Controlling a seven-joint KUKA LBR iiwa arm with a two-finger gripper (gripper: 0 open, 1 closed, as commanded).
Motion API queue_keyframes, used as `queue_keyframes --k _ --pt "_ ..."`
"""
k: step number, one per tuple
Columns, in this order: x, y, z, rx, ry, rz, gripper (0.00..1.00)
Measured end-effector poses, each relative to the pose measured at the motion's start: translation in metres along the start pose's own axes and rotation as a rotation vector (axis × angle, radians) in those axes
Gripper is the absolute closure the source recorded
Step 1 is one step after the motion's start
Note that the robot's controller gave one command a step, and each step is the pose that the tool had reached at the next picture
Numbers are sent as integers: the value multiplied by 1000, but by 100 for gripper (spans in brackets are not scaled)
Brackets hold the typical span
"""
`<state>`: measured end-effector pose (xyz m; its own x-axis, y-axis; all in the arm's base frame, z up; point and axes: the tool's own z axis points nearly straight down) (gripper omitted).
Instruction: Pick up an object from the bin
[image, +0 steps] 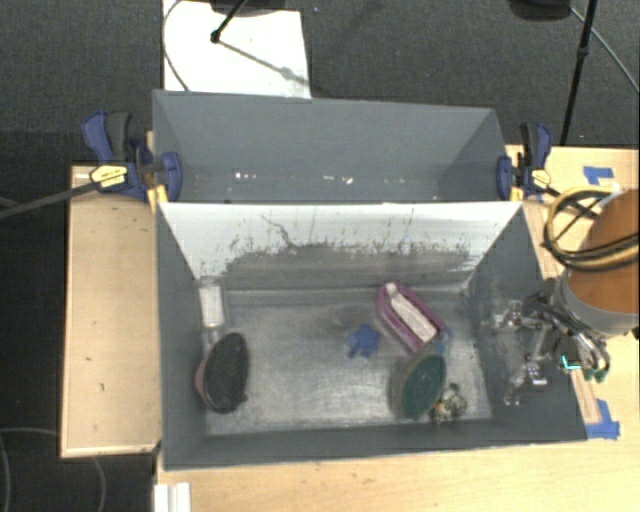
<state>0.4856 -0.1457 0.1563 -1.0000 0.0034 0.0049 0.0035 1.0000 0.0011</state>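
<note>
Gripper (527, 372) over the bin's (330, 445) right wall, jaw state cannot be told, green oval (421, 386) nearest, on the floor to its left, purple box (405, 316) just beyond, blue scrap (363, 342) mid-floor, dark oval (224, 371) near left.

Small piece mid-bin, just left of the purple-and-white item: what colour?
The small piece is blue, seen best in the camera view.

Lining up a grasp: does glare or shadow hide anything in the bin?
Camera view: glare whitens the bin's back wall, above the things; the floor is evenly lit, so the dark oval brush and green oval thing show plainly.
</note>
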Motion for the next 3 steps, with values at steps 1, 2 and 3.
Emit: queue_keyframes --k 1,2,3 --pt "-10 52 82 2 -12 -409 0" --pt "-11 51 81 4 -16 -410 100" --pt "-17 62 -11 5 -14 -432 100"
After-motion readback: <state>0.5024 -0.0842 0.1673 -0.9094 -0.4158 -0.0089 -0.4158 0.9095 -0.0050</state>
